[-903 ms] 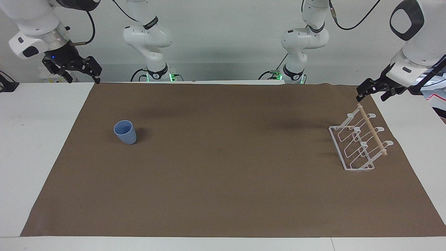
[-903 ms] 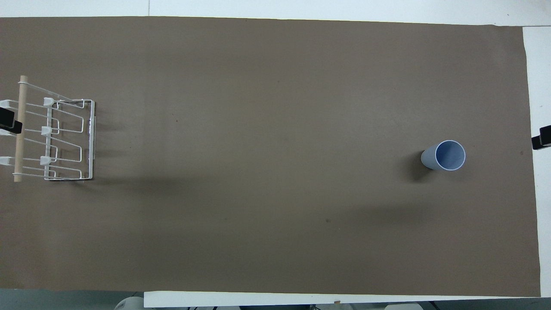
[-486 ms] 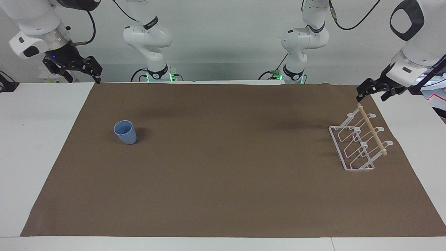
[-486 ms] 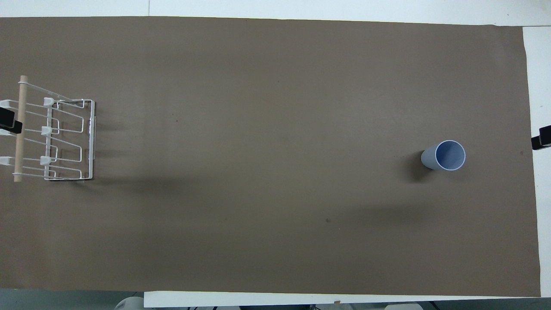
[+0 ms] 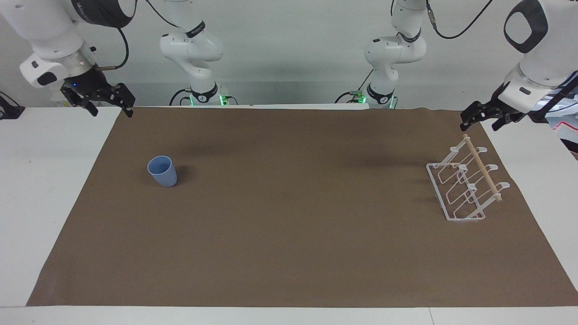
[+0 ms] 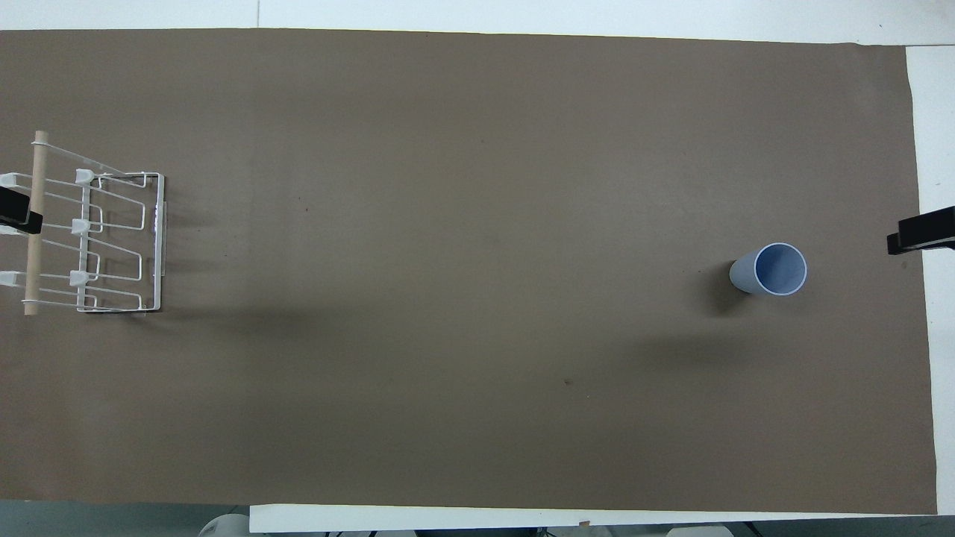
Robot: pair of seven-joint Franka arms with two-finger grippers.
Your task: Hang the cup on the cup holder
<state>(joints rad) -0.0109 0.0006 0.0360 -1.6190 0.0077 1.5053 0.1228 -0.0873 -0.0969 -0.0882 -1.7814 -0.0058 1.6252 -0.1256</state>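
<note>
The light-blue cup (image 5: 162, 171) stands upright on the brown mat toward the right arm's end of the table; it also shows in the overhead view (image 6: 772, 270). The white wire cup holder (image 5: 465, 185) with its wooden dowel stands toward the left arm's end (image 6: 97, 239). My right gripper (image 5: 110, 109) is open and empty, up in the air over the mat's edge, apart from the cup; only its tip shows in the overhead view (image 6: 921, 233). My left gripper (image 5: 479, 123) is open and empty, raised over the holder's dowel end (image 6: 16, 218).
A brown mat (image 5: 289, 225) covers most of the white table (image 5: 40, 180). Two more white arm bases stand at the robots' edge of the table (image 5: 203, 95) (image 5: 379, 95).
My right gripper has moved a little lower and in over the mat's edge toward the cup. The left gripper, cup and holder have hardly moved.
</note>
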